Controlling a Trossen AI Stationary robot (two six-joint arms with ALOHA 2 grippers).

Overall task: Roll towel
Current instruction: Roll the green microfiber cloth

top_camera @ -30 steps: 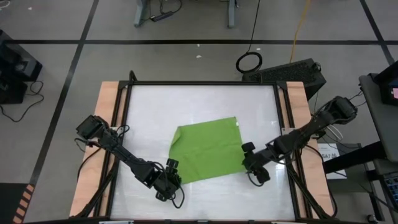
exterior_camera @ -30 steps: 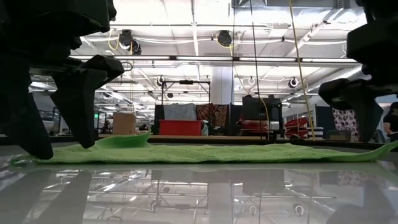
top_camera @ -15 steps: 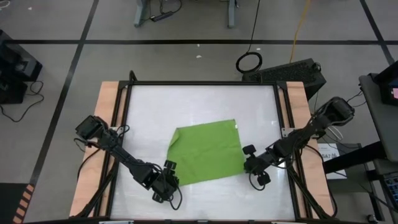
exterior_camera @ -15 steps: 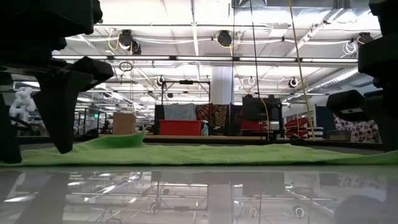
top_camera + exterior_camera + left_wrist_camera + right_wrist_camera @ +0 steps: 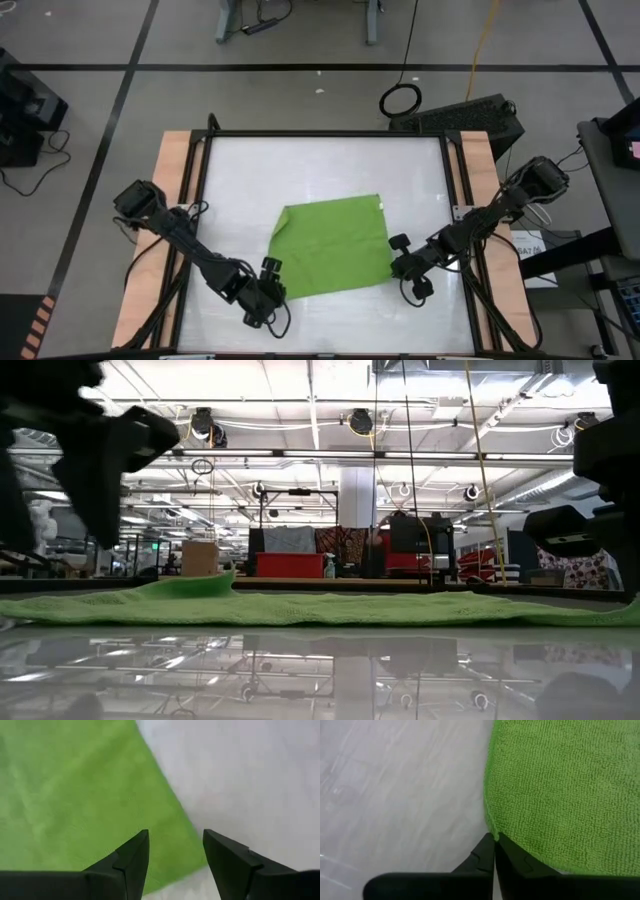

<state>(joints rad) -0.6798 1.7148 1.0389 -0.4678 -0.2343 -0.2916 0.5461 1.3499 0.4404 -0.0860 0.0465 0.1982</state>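
"Why are both arms at the near corners of the towel [image 5: 333, 246]?"

"It lies flat mid-counter [image 5: 240, 170]. Right gripper [image 5: 402, 264] is clenched on its corner; left gripper [image 5: 268, 287] hovers released, likely to start the roll."

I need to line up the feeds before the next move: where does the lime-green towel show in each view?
High view: the flat, plain lime-green soft cloth towel lies mid-table, between both arms.
Low view: a thin green band across the tabletop.
Left wrist view: fills the left side, its corner between the fingers of the open left end effector.
Right wrist view: its edge meets the shut right end effector.
Shared landmark: the glossy white table.
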